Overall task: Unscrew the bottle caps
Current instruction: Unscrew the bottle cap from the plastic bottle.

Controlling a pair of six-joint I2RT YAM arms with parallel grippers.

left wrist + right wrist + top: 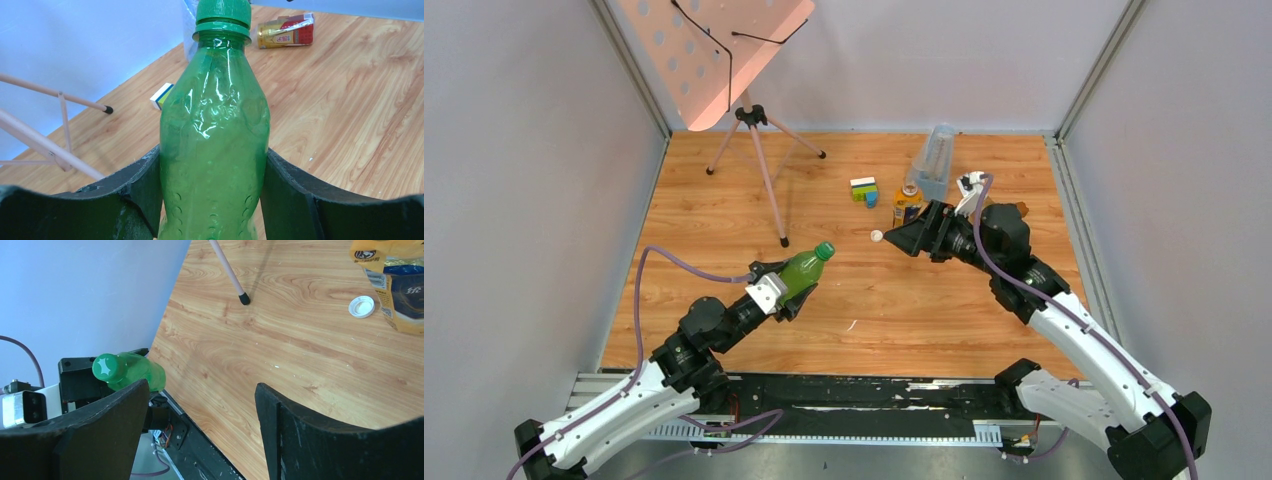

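My left gripper (786, 285) is shut on the green bottle (801, 271) and holds it tilted above the table, its green cap (825, 250) on and pointing toward the right arm. In the left wrist view the jaws press both sides of the green bottle (214, 130), with the green cap (223, 12) at the top. My right gripper (902, 238) is open and empty, facing the green cap (106, 367) from a distance. A loose white cap (876, 237) lies on the table beside it and shows in the right wrist view (361, 306). The yellow-label amber bottle (907, 205) stands behind. The red-label bottle (286, 32) lies on its side.
A tall clear bluish container (934, 160) stands at the back. Toy bricks (864, 190) lie left of it. A music stand (724, 60) on a tripod (764, 170) fills the back left. Grey walls close three sides.
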